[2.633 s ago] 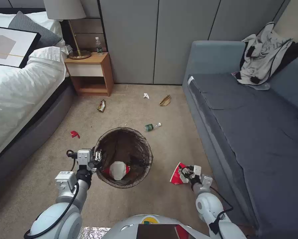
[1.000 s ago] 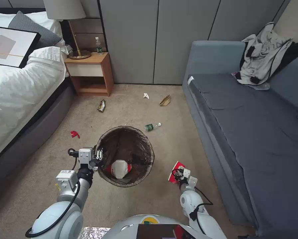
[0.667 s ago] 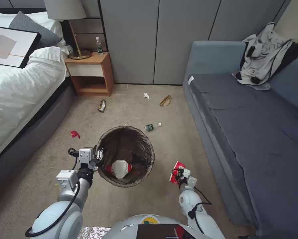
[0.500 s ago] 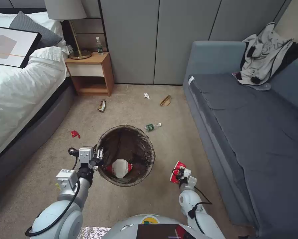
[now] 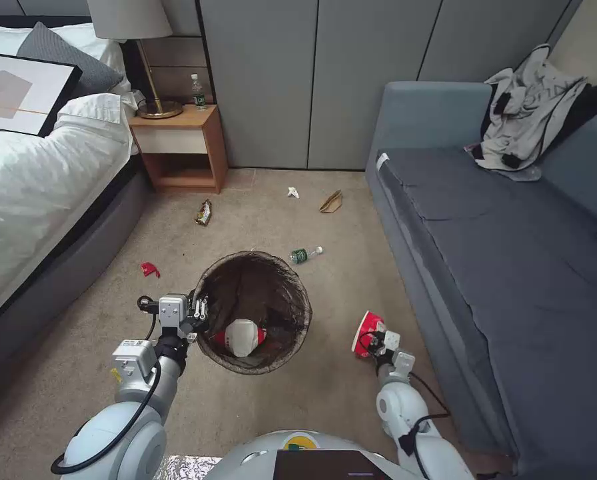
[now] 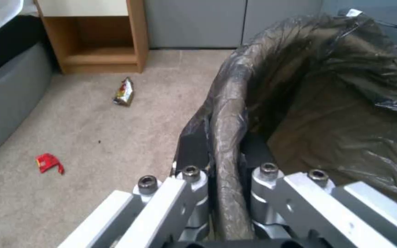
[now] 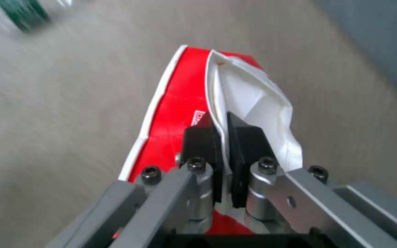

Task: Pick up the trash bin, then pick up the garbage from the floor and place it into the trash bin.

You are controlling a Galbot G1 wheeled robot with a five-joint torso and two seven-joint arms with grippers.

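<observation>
Two sets of jaws are clamped on something. The left gripper (image 5: 195,313) pinches the lined rim of the bin (image 5: 292,280), one pad outside and one inside the brown liner (image 6: 327,103), at the bin's left edge in the lower middle of the head view. The right gripper (image 5: 373,340) squeezes a wall of a crushed red-and-white cup (image 5: 365,330) between its black pads (image 7: 246,144), at lower right of centre, near the sofa (image 5: 512,267).

Inside the bin lies another red-and-white cup (image 5: 240,337). On the carpet (image 5: 352,280) just above the bin's upper right rim lies a green-labelled bottle (image 5: 305,254). A red scrap (image 5: 149,269) sits left of the bin, near the bed (image 5: 38,180). Higher in the frame lie a snack wrapper (image 5: 204,213), a white tissue (image 5: 292,193) and a brown paper bag (image 5: 331,201), below the nightstand (image 5: 178,147) and the grey wall panels.
</observation>
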